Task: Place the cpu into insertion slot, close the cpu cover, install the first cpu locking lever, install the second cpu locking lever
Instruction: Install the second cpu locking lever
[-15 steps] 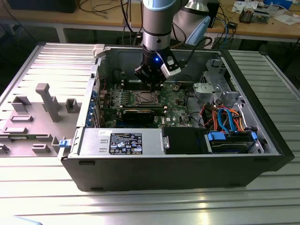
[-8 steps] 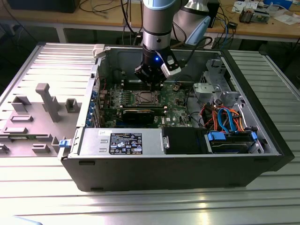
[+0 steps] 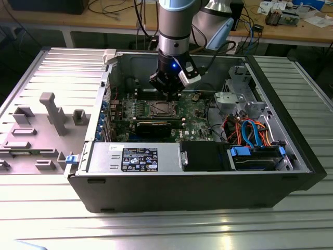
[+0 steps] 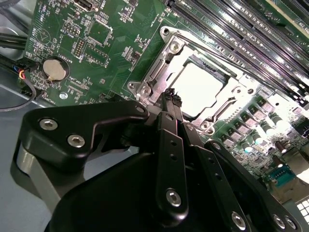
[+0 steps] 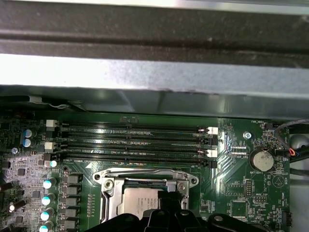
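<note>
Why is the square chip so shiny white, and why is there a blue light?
In the second wrist view the chip glares white because its metal top reflects light. In the first wrist view it looks duller grey. In the exterior view a small blue light glows on the arm above the end effector.

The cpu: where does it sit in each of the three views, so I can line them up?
Exterior view: the cpu lies in its socket mid-board, just below the gripper.
Second wrist view: its bright silver top shows inside the cpu cover, just past the gripper tip.
First wrist view: its top shows partly, inside the same frame.
Shared landmark: the round coin battery in both wrist views.
</note>
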Motion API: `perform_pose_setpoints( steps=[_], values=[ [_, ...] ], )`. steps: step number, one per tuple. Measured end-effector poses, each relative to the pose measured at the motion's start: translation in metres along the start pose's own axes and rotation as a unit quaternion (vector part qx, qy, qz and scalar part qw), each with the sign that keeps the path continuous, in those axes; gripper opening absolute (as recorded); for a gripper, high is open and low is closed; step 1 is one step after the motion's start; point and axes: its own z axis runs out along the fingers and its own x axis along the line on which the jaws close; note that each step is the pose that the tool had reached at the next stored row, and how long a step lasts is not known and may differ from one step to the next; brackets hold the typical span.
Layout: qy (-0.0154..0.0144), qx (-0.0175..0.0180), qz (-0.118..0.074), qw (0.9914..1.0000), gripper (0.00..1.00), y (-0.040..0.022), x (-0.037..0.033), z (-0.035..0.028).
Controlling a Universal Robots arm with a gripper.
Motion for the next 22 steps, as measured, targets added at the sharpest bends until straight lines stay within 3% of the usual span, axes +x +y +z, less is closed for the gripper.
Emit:
perform_pose_setpoints(
  steps=[5,6,7,8,9,10,11,14,15,16,17,20,22],
  values=[
    [0.0001,0.0011,0.0,1.0,0.11,-0.0054,0.0003,-0.0017],
    [0.0002,0.0011,0.0,1.0,0.11,-0.0051,0.0,-0.0113],
    [0.0001,0.001,0.0,1.0,0.11,-0.0049,-0.0001,-0.016],
    [0.0002,0.001,0.0,1.0,0.11,-0.0059,-0.0002,-0.0166],
    [0.0001,0.001,0.0,1.0,0.11,-0.0137,0.0003,-0.0161],
    [0.0001,0.001,0.0,1.0,0.11,-0.0335,0.0012,-0.0154],
    [0.0002,0.0011,0.0,1.0,0.11,-0.0433,0.0016,-0.0161],
    [0.0,0.0001,0.0,1.0,0.11,-0.0448,0.0015,-0.0236],
    [0.0,-0.0037,0.0,0.99999,0.11,-0.0472,0.0016,-0.0237],
    [-0.0003,-0.0122,0.0,0.99993,0.11,-0.0498,0.0017,-0.0237],
    [-0.0009,-0.0229,0.001,0.99974,0.11,-0.0536,0.0019,-0.0233],
    [-0.0011,-0.0277,0.001,0.99961,0.11,-0.0681,0.0026,-0.0226],
    [-0.0011,-0.0291,0.001,0.99957,0.11,-0.0713,0.005,-0.0228]
  ],
)
